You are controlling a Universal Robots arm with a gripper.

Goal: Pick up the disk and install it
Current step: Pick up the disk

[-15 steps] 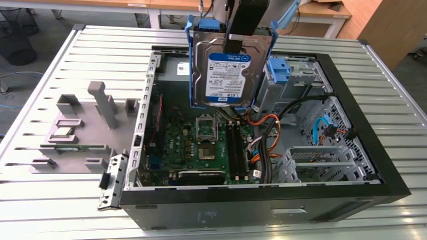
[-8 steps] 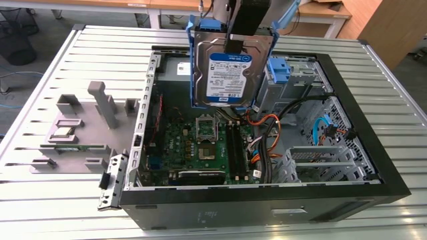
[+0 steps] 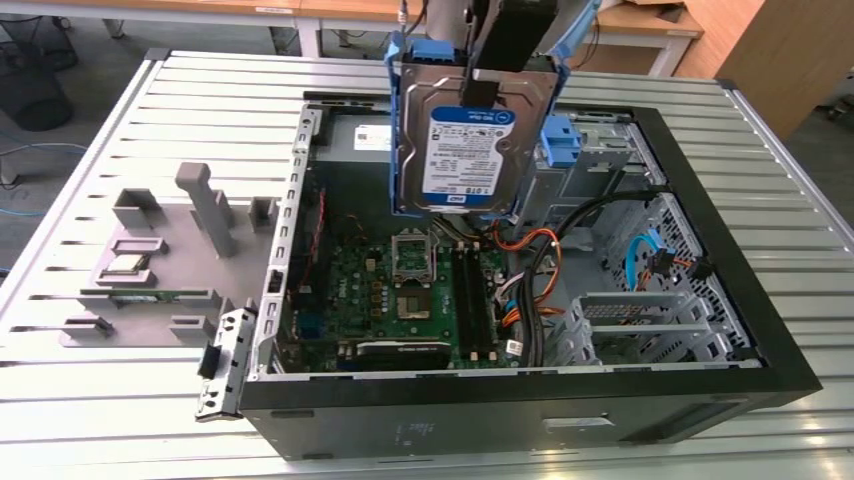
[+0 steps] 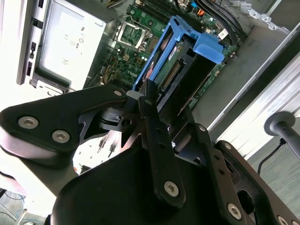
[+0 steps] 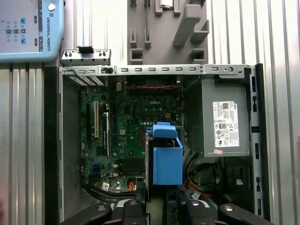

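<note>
Item, nearest: my claw (image 4: 139, 93), closed and gripping the disk (image 3: 467, 140) by its upper edge; in both wrist views the black fingers (image 5: 140, 194) clamp either side of the blue bracket. Item: the disk itself, held upright in the air with its label facing the exterior view, clear of everything beneath, hanging over the open computer case (image 3: 747, 300). Item, below the disk: green motherboard (image 3: 400, 290) on the case floor, with orange and black cables to the exterior view's right of it. Item: grey power supply (image 5: 225, 122) in a corner of the case. Item, further out: grey parts fixture (image 3: 174, 250) beside the case, to the exterior view's left. Item: slatted metal tabletop (image 3: 134, 420) carrying case and fixture.
</note>
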